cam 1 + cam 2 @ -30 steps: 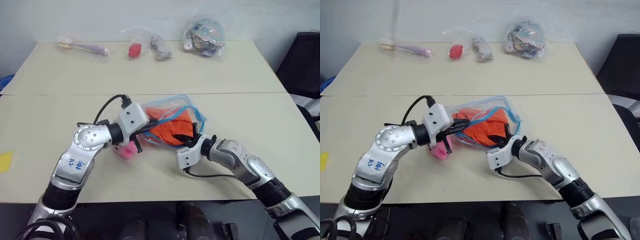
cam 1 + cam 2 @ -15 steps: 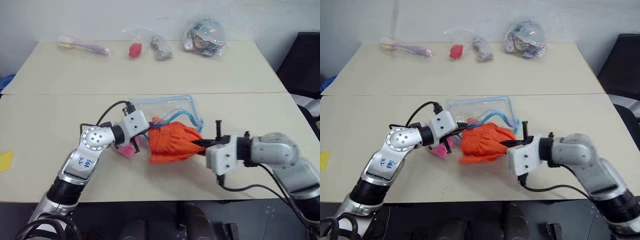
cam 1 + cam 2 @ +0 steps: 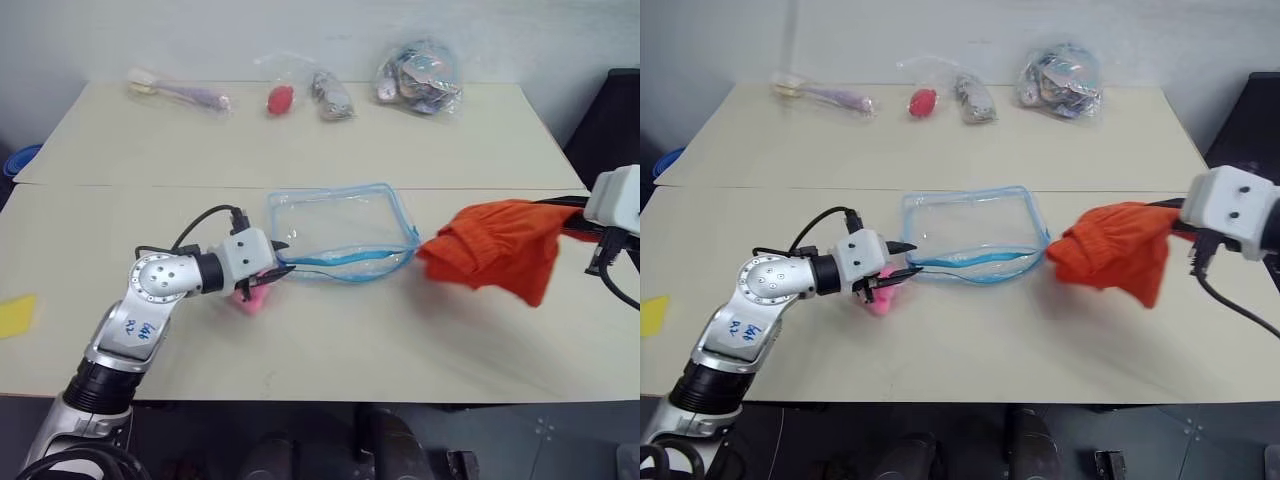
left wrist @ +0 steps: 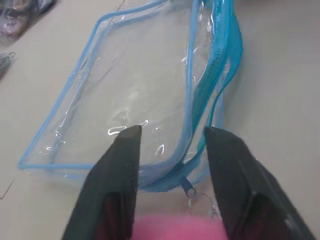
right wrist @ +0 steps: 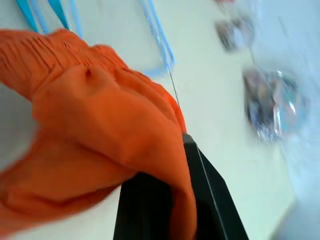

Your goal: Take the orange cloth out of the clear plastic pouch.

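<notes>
The clear plastic pouch (image 3: pixel 338 232) lies flat on the table's middle, blue zip edging all round, with nothing inside. The orange cloth (image 3: pixel 495 250) hangs in the air to its right, fully outside it. My right gripper (image 3: pixel 1173 220) is shut on the cloth's upper right edge; in the right wrist view the cloth (image 5: pixel 95 145) drapes over a black finger (image 5: pixel 200 200). My left gripper (image 3: pixel 908 259) stands open at the pouch's near left corner. In the left wrist view the pouch (image 4: pixel 135 85) lies just past the spread fingers (image 4: pixel 117 185).
A pink plush toy (image 3: pixel 250 298) sits under the left gripper. Thin clear bags line the far edge: a toothbrush (image 3: pixel 180 96), a red item (image 3: pixel 280 99), a grey item (image 3: pixel 332 96), mixed bits (image 3: pixel 420 78). A yellow note (image 3: pixel 15 315) lies left; a black chair (image 3: pixel 612 130) stands right.
The right gripper pulled the orange cloth out of the pouch and swung it right and up. The left gripper opened and let go of the pouch, which now lies flat.
</notes>
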Controlling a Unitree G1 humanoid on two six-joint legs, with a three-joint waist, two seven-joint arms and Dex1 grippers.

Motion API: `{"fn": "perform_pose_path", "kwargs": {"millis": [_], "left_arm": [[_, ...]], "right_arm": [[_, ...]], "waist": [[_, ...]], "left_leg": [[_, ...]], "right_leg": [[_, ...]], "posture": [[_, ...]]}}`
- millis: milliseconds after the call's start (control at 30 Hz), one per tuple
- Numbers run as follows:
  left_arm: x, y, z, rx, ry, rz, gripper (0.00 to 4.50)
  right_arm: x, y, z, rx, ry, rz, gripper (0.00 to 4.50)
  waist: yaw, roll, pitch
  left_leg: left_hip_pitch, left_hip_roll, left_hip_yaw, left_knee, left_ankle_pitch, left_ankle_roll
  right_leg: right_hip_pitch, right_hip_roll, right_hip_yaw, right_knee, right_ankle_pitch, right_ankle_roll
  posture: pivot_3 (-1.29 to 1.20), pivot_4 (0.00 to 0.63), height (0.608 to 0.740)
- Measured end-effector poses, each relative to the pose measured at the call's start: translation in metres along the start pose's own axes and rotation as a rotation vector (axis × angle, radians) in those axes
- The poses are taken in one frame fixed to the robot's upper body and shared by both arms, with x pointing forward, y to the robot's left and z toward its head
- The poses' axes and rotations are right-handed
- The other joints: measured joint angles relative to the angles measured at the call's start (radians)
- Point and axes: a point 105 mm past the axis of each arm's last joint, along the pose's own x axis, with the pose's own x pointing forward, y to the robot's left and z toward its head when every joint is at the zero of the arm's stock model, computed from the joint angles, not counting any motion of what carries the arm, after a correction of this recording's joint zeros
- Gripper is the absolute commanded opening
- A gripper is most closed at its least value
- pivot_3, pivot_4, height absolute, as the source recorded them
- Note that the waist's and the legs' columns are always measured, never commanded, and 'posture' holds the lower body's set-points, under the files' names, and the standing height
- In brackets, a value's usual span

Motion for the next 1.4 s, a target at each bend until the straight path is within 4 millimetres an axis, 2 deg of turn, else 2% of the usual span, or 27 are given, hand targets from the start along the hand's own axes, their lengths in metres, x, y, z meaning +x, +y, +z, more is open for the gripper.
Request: {"fn": "perform_pose_path", "kwargs": {"millis": [67, 133, 167, 400, 500, 567, 667, 800, 933, 1067, 1233, 1267, 1300, 1400], "left_arm": [[-0.001, -0.006, 0.001, 0.003, -0.015, -0.035, 3.58], [-0.004, -0.013, 0.001, -0.012, -0.027, -0.070, 4.26], [-0.005, -0.013, 0.003, -0.018, -0.037, -0.078, 4.47], [-0.012, -0.008, 0.039, -0.024, -0.150, -0.109, 4.47], [-0.014, -0.015, 0.049, -0.037, -0.181, -0.157, 4.47], [-0.016, -0.020, 0.053, -0.043, -0.188, -0.194, 4.47], [-0.018, -0.024, 0.058, -0.086, -0.204, -0.225, 4.47], [-0.019, -0.021, 0.059, -0.110, -0.205, -0.226, 4.47], [-0.019, -0.020, 0.060, -0.105, -0.206, -0.223, 4.47], [-0.019, -0.019, 0.061, -0.103, -0.208, -0.221, 4.50], [-0.022, -0.013, 0.059, -0.154, -0.216, -0.220, 4.50], [-0.023, -0.012, 0.058, -0.163, -0.214, -0.219, 4.50], [-0.028, -0.009, 0.057, -0.179, -0.203, -0.221, 4.50], [-0.047, 0.001, 0.055, -0.237, -0.192, -0.211, 4.50]], "right_arm": [[0.003, 0.010, -0.019, 0.008, 0.035, -0.017, 0.00], [0.004, 0.024, -0.046, 0.043, 0.094, -0.044, 0.00], [0.005, 0.030, -0.057, 0.065, 0.118, -0.056, 0.00], [0.003, 0.052, -0.097, 0.104, 0.236, -0.173, 0.00], [-0.001, 0.063, -0.110, 0.084, 0.287, -0.187, 0.00], [-0.004, 0.069, -0.115, 0.044, 0.307, -0.187, 0.00], [-0.009, 0.079, -0.125, -0.103, 0.355, -0.163, 0.00], [-0.018, 0.074, -0.133, -0.243, 0.391, -0.171, 0.00], [-0.018, 0.075, -0.137, -0.332, 0.380, -0.145, 0.00], [-0.018, 0.074, -0.139, -0.300, 0.351, -0.142, 1.04], [-0.018, 0.073, -0.134, -0.188, 0.300, -0.131, 2.82], [-0.018, 0.073, -0.131, -0.170, 0.288, -0.126, 2.90], [-0.018, 0.075, -0.126, -0.105, 0.260, -0.110, 3.41], [-0.032, 0.076, -0.114, 0.118, 0.217, -0.097, 4.36]], "waist": [[-0.002, 0.000, 0.000], [-0.002, 0.000, 0.000], [-0.001, 0.000, 0.000], [-0.003, 0.001, 0.000], [-0.003, 0.001, 0.000], [-0.003, 0.001, 0.000], [-0.004, 0.001, 0.000], [-0.008, 0.001, 0.000], [-0.017, 0.001, 0.000], [-0.028, 0.001, 0.000], [-0.030, 0.001, 0.000], [-0.030, 0.001, 0.000], [-0.028, 0.002, 0.000], [-0.023, 0.003, 0.001]], "left_leg": [[0.000, 0.000, 0.001, 0.000, 0.000, 0.000], [0.000, 0.000, 0.002, -0.001, 0.000, 0.000], [0.000, 0.000, 0.002, 0.000, 0.000, 0.000], [0.001, 0.000, 0.004, 0.000, 0.000, 0.000], [0.001, 0.000, 0.004, 0.000, 0.000, 0.000], [0.001, 0.001, 0.004, 0.000, 0.000, -0.001], [0.002, 0.000, 0.004, 0.000, 0.000, -0.001], [0.002, 0.001, 0.005, -0.001, 0.001, -0.001], [0.002, 0.001, 0.005, -0.001, 0.001, -0.002], [0.002, 0.001, 0.004, -0.002, 0.001, -0.002], [0.002, 0.002, 0.004, -0.002, 0.001, -0.002], [0.002, 0.002, 0.004, -0.002, 0.001, -0.002], [0.002, 0.002, 0.004, -0.002, 0.001, -0.002], [0.001, 0.004, 0.003, -0.001, 0.001, -0.002]], "right_leg": [[0.000, 0.000, 0.000, 0.000, 0.000, 0.000], [0.000, 0.000, 0.001, 0.000, 0.000, 0.000], [0.000, 0.000, 0.001, 0.000, 0.000, 0.000], [0.001, 0.001, 0.003, 0.001, 0.000, 0.001], [0.000, 0.001, 0.003, 0.001, 0.000, 0.001], [0.001, 0.001, 0.003, 0.001, 0.000, 0.001], [0.001, 0.001, 0.005, 0.001, 0.000, 0.001], [0.001, 0.001, 0.005, 0.000, 0.000, 0.001], [0.001, 0.001, 0.005, 0.000, 0.000, 0.000], [0.001, 0.002, 0.005, 0.000, 0.000, 0.000], [0.001, 0.002, 0.005, 0.000, 0.000, 0.000], [0.001, 0.002, 0.004, 0.000, 0.000, 0.000], [0.001, 0.002, 0.004, 0.000, 0.000, 0.000], [0.001, 0.001, 0.004, 0.000, 0.000, 0.000]], "posture": [[0.00, 0.150, 0.740], [0.00, 0.150, 0.740], [0.00, 0.150, 0.740], [0.00, 0.150, 0.740], [0.00, 0.150, 0.740], [0.00, 0.150, 0.740], [0.00, 0.150, 0.740], [0.00, 0.150, 0.740], [0.00, 0.150, 0.740], [0.00, 0.150, 0.740], [0.00, 0.150, 0.740], [0.00, 0.150, 0.740], [0.00, 0.150, 0.740], [0.00, 0.150, 0.740]]}}
